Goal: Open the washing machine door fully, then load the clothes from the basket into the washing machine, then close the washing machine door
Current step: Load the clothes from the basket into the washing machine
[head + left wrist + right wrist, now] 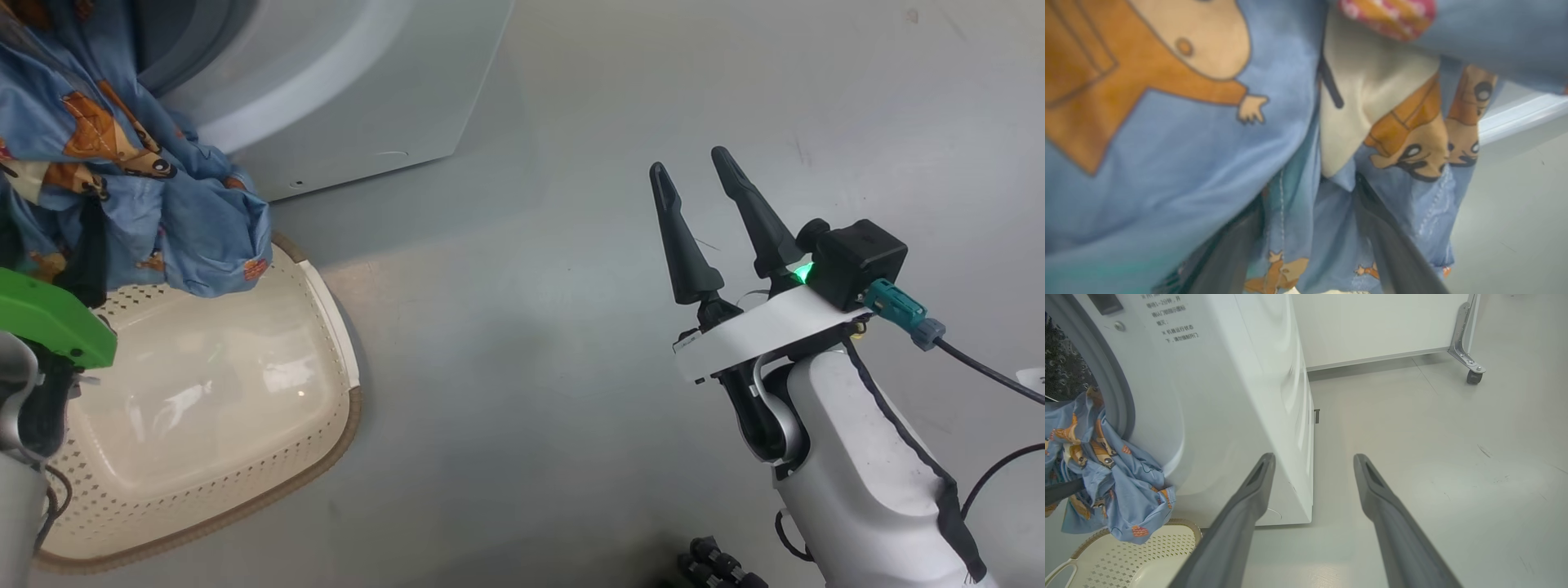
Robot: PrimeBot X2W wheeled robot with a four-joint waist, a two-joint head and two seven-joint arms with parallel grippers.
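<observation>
We lose the left fingers (1390,249) under the clothes (1167,163), tips buried, the print up close a blur. In the head view the basket (335,322) runs off the left edge. The washer (1229,396) is cropped above, its printed lines (1167,318) partly readable to us.

floor (1453,457): pale grey, smooth, faint scuffs | back: white panel (1372,322) on bracketed black caster (1473,377)

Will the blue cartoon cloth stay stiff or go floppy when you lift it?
Probably floppy: the cloth hangs in loose, crumpled folds above the basket. It looks thin, so it is likely light. It may slide down, since much of it dangles in front of the washing machine.
</observation>
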